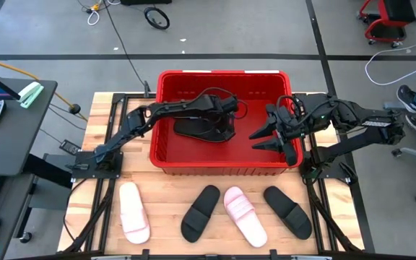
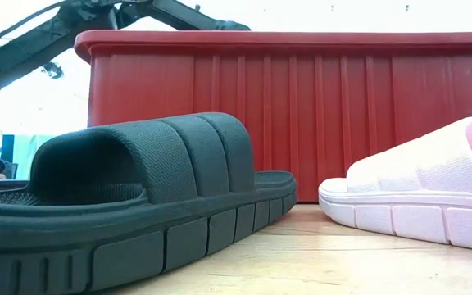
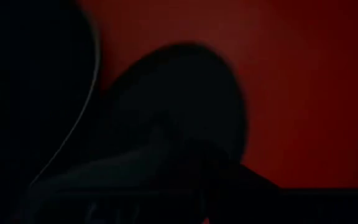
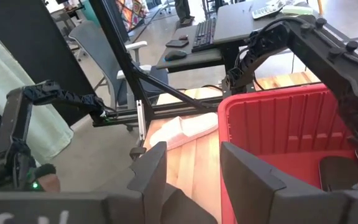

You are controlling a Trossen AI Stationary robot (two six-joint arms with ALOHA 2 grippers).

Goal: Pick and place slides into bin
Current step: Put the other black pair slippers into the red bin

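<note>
- While four slides wait along the 6 o'clock edge of the table, you have the near row untouched: a pale pink slide at 7 o'clock, a black slide beside it, a second pink slide, and another black slide toward 5 o'clock.
- Behind that row stands the red bin, at the table's centre, its near wall filling the low view behind the black and pink slides.
- Inside the bin, your left gripper reaches in from 9 o'clock, fingers drawn together just above a black sandal on the bin floor; whether they pinch its strap you cannot tell, since the wrist view is dark.
- At 3 o'clock, your right gripper hovers over the bin's right rim with fingers spread and nothing between them, probably parked clear of the left arm.
- A sixth sandal is not plainly visible.
</note>
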